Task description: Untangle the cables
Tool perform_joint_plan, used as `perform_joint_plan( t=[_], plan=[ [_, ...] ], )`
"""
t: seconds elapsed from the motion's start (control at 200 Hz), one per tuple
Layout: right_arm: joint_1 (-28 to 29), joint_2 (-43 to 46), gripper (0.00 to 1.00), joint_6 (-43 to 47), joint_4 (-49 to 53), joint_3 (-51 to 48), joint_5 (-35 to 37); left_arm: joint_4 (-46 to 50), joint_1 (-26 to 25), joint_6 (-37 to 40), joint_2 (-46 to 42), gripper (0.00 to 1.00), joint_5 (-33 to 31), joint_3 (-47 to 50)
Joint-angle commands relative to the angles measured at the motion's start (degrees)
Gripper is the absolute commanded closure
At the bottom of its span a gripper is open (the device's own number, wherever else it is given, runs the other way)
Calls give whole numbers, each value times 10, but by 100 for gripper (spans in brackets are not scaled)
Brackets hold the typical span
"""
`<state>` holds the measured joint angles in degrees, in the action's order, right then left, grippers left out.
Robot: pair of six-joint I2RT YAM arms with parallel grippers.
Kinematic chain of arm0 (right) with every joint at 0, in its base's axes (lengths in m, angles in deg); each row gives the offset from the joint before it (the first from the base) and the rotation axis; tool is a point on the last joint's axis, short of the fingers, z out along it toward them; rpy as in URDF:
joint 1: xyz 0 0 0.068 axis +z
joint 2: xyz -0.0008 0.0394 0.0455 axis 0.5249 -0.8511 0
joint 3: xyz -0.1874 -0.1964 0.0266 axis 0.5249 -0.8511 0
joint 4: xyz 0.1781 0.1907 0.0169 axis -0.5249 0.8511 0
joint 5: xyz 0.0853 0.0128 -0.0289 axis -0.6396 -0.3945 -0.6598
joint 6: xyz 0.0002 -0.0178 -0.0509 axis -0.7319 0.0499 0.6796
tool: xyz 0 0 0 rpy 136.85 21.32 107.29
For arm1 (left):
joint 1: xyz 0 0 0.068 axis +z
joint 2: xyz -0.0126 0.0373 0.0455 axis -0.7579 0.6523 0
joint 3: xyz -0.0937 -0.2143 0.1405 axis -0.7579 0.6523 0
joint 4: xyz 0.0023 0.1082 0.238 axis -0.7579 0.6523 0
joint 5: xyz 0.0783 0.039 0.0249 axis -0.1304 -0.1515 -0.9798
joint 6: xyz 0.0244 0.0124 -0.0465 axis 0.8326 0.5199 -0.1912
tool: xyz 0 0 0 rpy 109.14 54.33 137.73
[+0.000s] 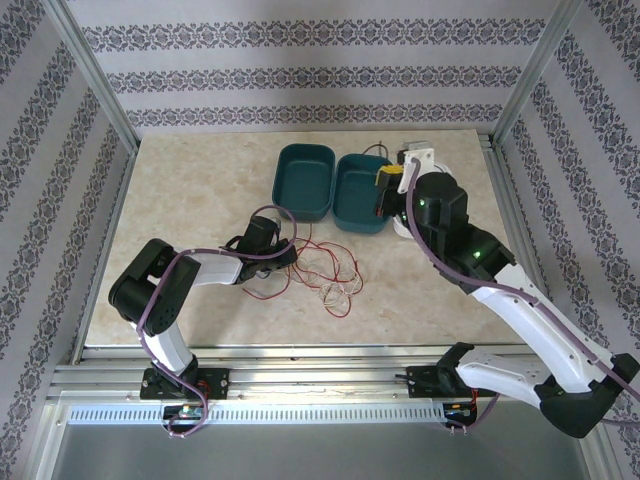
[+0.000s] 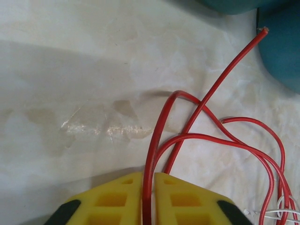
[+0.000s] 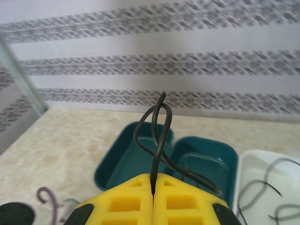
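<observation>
Farthest back on the tabletop [image 1: 200,200] sit two teal bins side by side, touching along their long edges: the left bin [image 1: 305,180] and the right bin [image 1: 363,192]. From the right wrist view, the left bin [image 3: 122,159] looks bare inside. A loop of black cable [image 3: 159,117] trails down in front of the right bin [image 3: 211,154], and I cannot tell whether it lies inside it. Just to the right of the bins is one white tray [image 3: 248,168], holding at least two thin dark strands [image 3: 274,185].

The right tool [image 3: 153,177] is raised over the bins, its yellow fingers [image 3: 187,201] pressed together on the black cable, whose free end stands up above them. In the top view, the right tool [image 1: 385,190] hangs above the right bin.

The rest of the cables [image 1: 330,270] lie loosely spread on the tabletop in front of the bins, mostly red loops with a few cream strands [image 1: 335,292] among them. The left tool [image 1: 288,256] is low at the left edge of this pile. In its wrist view, the left tool [image 2: 148,176] is clamped on one red cable [image 2: 159,126], which rises and crosses other red loops, with one cut end near a teal bin.
</observation>
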<state>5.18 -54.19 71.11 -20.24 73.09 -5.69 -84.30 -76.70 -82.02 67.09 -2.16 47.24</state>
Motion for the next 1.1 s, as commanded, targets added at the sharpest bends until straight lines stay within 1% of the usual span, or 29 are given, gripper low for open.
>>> perform_joint_plan(
  t=[0.0,0.07,0.18,0.325,0.51,0.71,0.819,1.094],
  plan=[
    [-42,0,100,-36,45,15,11,-5,-5,-5,-15,81,-10,12],
    [-73,2,100,-47,48,10,3,-6,-6,-6,-17,77,-10,14],
    [-117,-1,100,-64,52,3,-10,-5,-6,-7,-22,74,-12,17],
    [-171,-15,100,-87,52,-4,-35,0,-5,-4,-27,73,-13,17],
    [-215,-48,100,-102,32,-15,-53,5,-5,-4,-31,73,-14,17],
    [-238,-102,100,-111,-1,-21,-70,12,-5,-1,-34,73,-17,15],
    [-243,-129,100,-134,-18,-22,-102,16,-5,1,-34,73,-17,14],
    [-254,-161,100,-172,-60,-37,-150,17,-5,3,-36,73,-19,14]
  ],
)
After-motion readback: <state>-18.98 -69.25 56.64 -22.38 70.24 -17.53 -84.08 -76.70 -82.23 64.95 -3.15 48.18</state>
